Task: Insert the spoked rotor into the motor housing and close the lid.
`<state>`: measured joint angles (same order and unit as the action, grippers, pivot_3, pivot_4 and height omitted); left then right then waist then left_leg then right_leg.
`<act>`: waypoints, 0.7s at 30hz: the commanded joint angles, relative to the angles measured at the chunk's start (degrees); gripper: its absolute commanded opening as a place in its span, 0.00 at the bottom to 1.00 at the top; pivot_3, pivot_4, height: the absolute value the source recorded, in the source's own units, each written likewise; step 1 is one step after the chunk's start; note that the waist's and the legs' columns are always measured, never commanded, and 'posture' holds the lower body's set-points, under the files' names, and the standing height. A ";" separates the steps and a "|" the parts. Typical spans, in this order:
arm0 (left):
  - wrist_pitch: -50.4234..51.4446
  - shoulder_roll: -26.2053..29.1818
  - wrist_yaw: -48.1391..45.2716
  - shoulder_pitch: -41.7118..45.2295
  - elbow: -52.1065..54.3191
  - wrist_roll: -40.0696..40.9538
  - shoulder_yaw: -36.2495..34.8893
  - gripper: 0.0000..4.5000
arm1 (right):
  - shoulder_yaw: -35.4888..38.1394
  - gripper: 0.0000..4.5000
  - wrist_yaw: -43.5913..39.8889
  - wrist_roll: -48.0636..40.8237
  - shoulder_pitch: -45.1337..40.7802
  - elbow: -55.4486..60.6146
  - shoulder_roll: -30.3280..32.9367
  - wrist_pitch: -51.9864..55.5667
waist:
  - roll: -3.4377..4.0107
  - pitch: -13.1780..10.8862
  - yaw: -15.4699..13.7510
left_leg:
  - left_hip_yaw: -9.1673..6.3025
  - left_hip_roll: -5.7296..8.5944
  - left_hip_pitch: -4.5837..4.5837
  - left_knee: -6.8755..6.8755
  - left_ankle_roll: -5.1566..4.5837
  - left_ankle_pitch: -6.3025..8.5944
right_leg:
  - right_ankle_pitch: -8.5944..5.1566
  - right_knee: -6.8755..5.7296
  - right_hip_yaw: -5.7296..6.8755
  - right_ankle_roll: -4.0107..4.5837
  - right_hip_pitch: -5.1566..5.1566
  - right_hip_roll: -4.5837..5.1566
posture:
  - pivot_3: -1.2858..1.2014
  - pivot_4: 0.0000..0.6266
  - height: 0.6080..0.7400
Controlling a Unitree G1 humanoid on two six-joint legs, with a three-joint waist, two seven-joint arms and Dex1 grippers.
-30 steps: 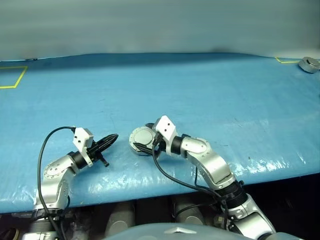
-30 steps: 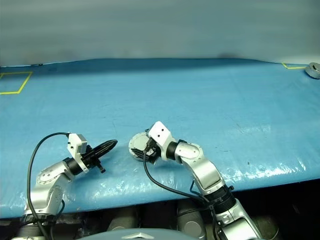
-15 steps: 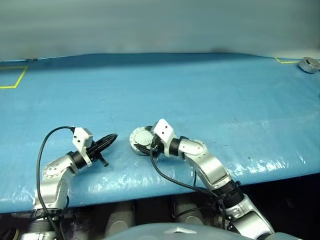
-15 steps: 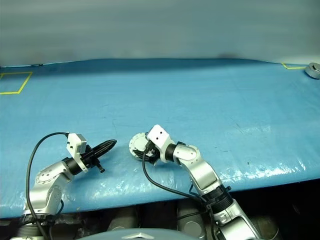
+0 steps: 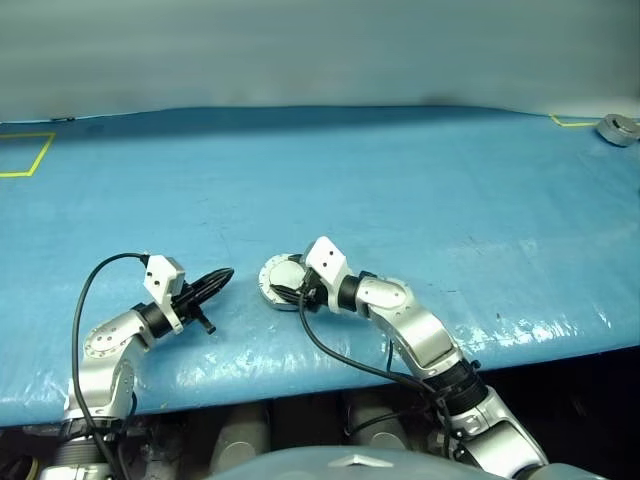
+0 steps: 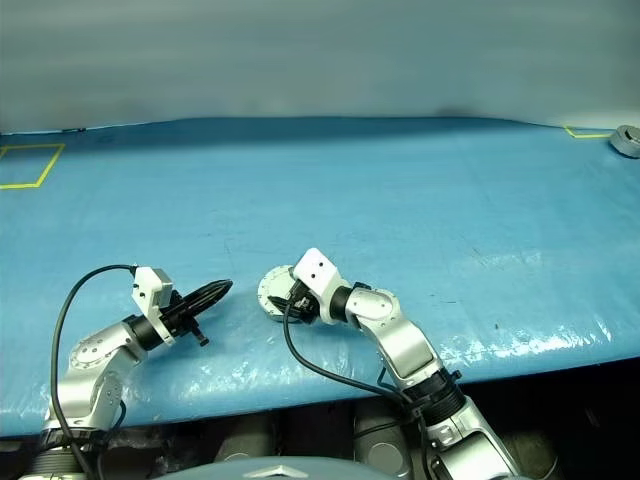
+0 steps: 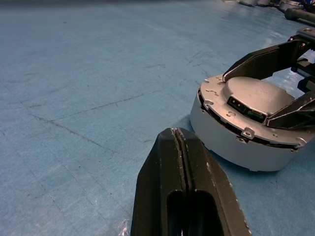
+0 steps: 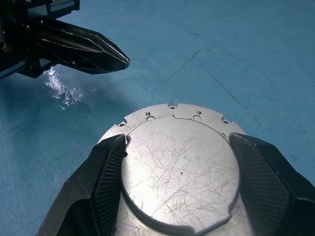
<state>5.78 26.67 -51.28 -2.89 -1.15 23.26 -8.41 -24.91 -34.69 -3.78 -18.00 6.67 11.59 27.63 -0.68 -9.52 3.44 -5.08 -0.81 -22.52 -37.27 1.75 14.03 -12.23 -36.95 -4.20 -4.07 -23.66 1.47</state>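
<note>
Both arms low, right pincer point(image 8: 177, 191) straddling lid point(image 8: 179, 167)

Cover point(image 5: 420, 180): a blue sheet is spread over the whole table, creased and glossy along the near edge.
Tape point(image 5: 28, 155): yellow outlines are seen at both far corners.
Disc point(image 5: 618, 129): a grey round part is seen at the far right corner.

Both arms are made of rounded silver metal segments with small screws and black joints between them. Each wrist carries a white box-shaped camera block. A thick black cable makes a loop from each wrist back to the arm. The left gripper point(image 5: 222, 277) and the right gripper point(image 8: 177, 162) have black pointed fingers; the right fingers point(image 8: 106, 172) show a fine grid texture inside.
</note>
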 commanded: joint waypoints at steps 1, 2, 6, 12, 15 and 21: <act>-0.42 0.35 0.06 -0.04 1.75 0.41 -0.25 0.00 | -1.10 0.67 0.75 1.58 -0.25 0.95 0.23 1.74 | 0.00 0.00 -0.01 | 0.00 0.00 0.00 0.00 0.00 0.00 | 0.00 0.00 0.00 0.00 0.00 0.00 | 0.52 0.24 1.00; -0.41 0.35 0.09 -0.07 1.75 0.40 -0.25 0.00 | -1.20 0.67 0.79 1.62 -0.22 0.93 0.09 2.02 | 0.00 0.00 0.00 | 0.00 0.00 0.00 0.00 0.00 0.00 | 0.00 0.00 0.00 0.00 0.00 0.00 | 0.52 0.24 1.00; -0.50 0.29 0.10 -0.20 1.65 0.37 -0.23 0.00 | -1.13 0.67 0.68 1.42 -0.34 1.42 -0.41 3.45 | 0.00 0.00 0.05 | 0.00 0.00 0.02 0.00 0.00 0.00 | 0.00 0.00 0.00 0.00 0.00 0.00 | 0.52 0.24 1.00; -0.47 0.24 0.19 -0.49 1.52 0.24 -0.15 0.00 | -0.14 0.67 0.92 0.25 -1.00 3.11 -1.28 6.73 | 0.00 0.00 0.06 | 0.00 -0.01 0.02 0.00 0.00 0.00 | 0.00 -0.01 0.00 0.02 0.00 -0.01 | 0.52 0.24 1.00; -0.43 0.25 0.21 -0.46 1.42 0.23 -0.14 0.00 | -0.34 0.67 1.36 0.42 -1.21 3.34 -1.32 7.72 | 0.00 0.00 0.04 | 0.00 -0.01 0.01 0.00 0.00 0.00 | 0.00 0.00 0.01 0.02 0.00 0.00 | 0.52 0.24 1.00; -0.16 0.42 0.15 -0.38 1.26 0.13 -0.04 0.00 | -2.00 0.67 2.53 2.00 -1.66 3.12 -1.11 10.63 | 0.01 0.00 0.06 | 0.00 -0.01 0.02 0.00 0.00 0.00 | -0.07 0.00 0.01 0.13 0.00 0.00 | 0.52 0.24 1.00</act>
<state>5.80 26.67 -51.23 -3.41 -1.15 23.20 -8.39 -25.85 -32.91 -2.64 -19.58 9.95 10.53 36.53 -0.68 -9.51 3.50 -5.07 -0.82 -22.50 -37.27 1.75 14.03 -12.34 -36.96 -4.19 -3.87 -23.66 1.46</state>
